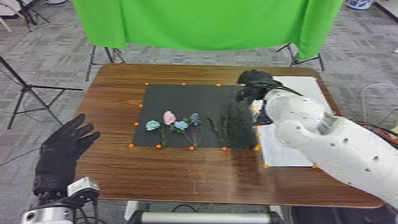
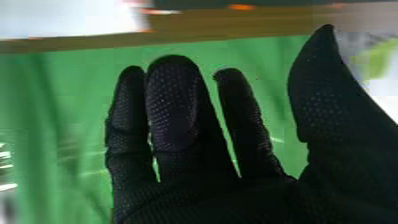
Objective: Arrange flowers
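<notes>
In the head view, my right hand (image 1: 255, 86) is over the far right part of the dark mat (image 1: 169, 139), beside the white sheet. The right wrist view shows the right hand (image 2: 213, 195) with its fingers straight and nothing held. A pink flower (image 1: 169, 118), a light blue flower (image 1: 153, 125), another blue flower (image 1: 181, 125) and a small bluish flower (image 1: 195, 118) lie on the mat's left half. Dark green stems (image 1: 233, 127) lie on its right side, below my right hand. My left hand (image 1: 64, 150) is open at the table's left edge.
The white sheet (image 1: 284, 155) lies along the right of the brown table (image 1: 160, 177), partly under my right arm. Small orange markers (image 1: 225, 148) line the mat and sheet. A green cloth (image 1: 213, 25) hangs beyond the far table edge, with tripods around.
</notes>
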`<action>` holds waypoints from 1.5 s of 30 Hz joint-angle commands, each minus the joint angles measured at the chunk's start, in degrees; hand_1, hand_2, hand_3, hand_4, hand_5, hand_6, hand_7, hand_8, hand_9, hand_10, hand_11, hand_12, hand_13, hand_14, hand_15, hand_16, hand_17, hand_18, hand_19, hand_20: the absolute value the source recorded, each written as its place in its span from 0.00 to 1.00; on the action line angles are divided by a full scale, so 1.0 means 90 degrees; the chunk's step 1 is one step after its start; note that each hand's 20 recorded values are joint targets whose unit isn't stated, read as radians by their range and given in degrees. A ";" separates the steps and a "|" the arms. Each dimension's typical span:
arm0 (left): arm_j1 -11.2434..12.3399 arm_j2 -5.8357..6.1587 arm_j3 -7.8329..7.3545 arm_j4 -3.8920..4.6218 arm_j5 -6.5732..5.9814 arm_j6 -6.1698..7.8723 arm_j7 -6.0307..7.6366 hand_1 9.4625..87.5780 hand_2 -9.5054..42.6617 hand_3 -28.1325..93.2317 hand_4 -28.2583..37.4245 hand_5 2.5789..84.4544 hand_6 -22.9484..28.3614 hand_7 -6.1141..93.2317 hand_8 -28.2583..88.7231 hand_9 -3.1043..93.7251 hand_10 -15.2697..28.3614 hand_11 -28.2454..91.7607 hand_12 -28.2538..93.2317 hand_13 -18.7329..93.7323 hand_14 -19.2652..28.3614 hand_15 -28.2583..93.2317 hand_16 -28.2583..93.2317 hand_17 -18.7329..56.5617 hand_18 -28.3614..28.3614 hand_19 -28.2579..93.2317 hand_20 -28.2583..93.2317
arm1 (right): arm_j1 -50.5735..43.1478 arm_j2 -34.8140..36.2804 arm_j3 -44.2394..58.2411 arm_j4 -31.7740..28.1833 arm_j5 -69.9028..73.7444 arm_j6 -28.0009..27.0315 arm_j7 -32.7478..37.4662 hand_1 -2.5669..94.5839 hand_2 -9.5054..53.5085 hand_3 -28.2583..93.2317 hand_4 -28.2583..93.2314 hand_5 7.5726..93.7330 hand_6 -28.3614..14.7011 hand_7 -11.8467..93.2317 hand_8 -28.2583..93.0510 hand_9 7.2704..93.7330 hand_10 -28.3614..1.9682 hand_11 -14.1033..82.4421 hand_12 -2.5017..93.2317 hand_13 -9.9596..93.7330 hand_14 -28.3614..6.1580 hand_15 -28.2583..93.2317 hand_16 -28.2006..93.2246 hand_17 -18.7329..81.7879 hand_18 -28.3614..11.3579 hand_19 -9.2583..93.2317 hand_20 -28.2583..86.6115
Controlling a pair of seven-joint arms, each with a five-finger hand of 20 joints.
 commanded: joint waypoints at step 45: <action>-0.0169 -0.0168 0.0071 0.0004 0.0103 -0.0172 -0.0310 0.20 0.29 0.92 0.11 0.44 0.63 0.23 0.15 0.40 0.78 0.46 0.30 0.41 0.95 0.65 0.15 0.12 0.91 0.71 0.22 | 0.0671 0.1221 -0.1943 0.0966 0.0364 0.1428 0.1277 0.43 0.00 0.95 0.00 0.65 0.72 0.33 0.12 0.73 0.67 0.34 0.16 0.79 0.67 0.90 0.32 0.45 0.26 0.97 0.27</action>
